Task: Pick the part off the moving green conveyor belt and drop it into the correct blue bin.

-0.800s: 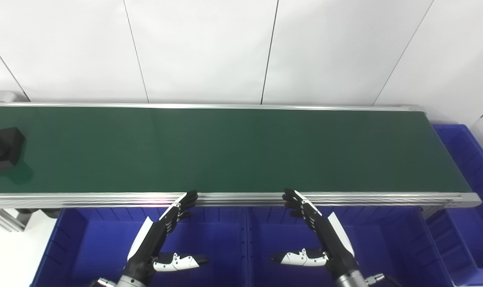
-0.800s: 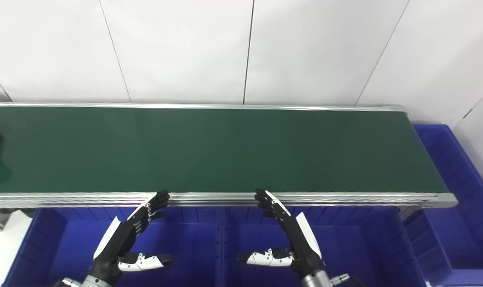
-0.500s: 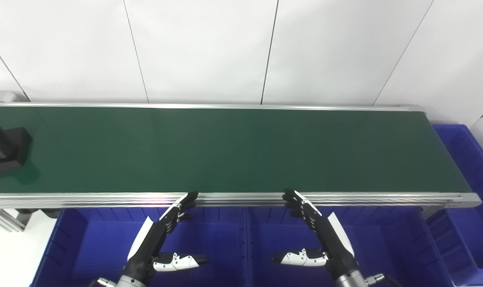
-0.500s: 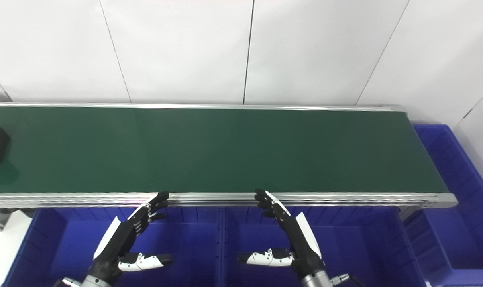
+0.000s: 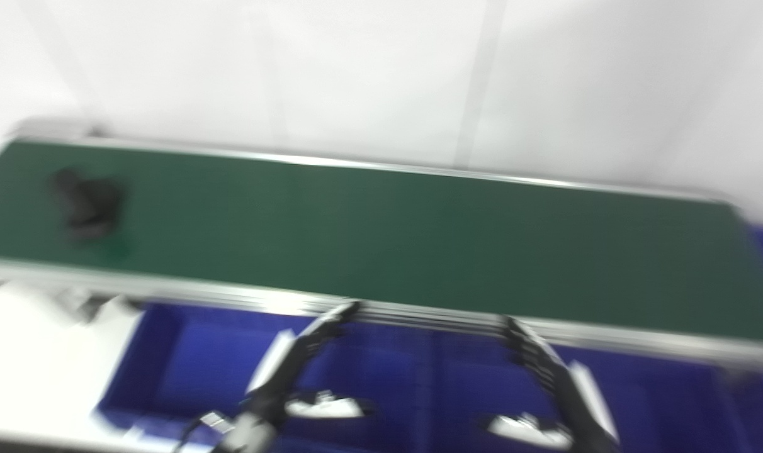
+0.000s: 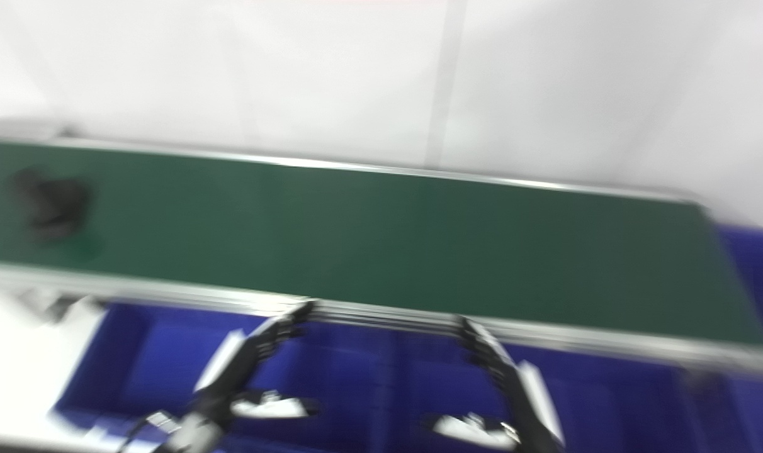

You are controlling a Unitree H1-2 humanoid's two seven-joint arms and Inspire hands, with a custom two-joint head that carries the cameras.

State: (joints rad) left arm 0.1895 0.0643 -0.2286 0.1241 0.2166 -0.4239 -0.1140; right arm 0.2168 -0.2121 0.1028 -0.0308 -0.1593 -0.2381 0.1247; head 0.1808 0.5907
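Both views are blurred by motion. A black part [image 5: 87, 201] lies on the green conveyor belt [image 5: 388, 233] near its left end. My left hand [image 5: 293, 371] hangs open over a blue bin [image 5: 186, 352] in front of the belt, fingers stretched toward the belt's near rail. My right hand [image 5: 554, 390] is open too, above the neighbouring blue bin [image 5: 469, 377]. Neither hand holds anything, and both are far to the right of the part [image 6: 49, 204].
The belt's aluminium near rail [image 5: 419, 311] runs between the hands and the belt. A white wall stands behind. Another blue bin [image 6: 753, 251] shows at the belt's right end. A white table top lies at the lower left.
The whole picture has swung and tilted, so the camera has moved left. The black part has ridden rightward along the belt. Both hands keep their open pose.
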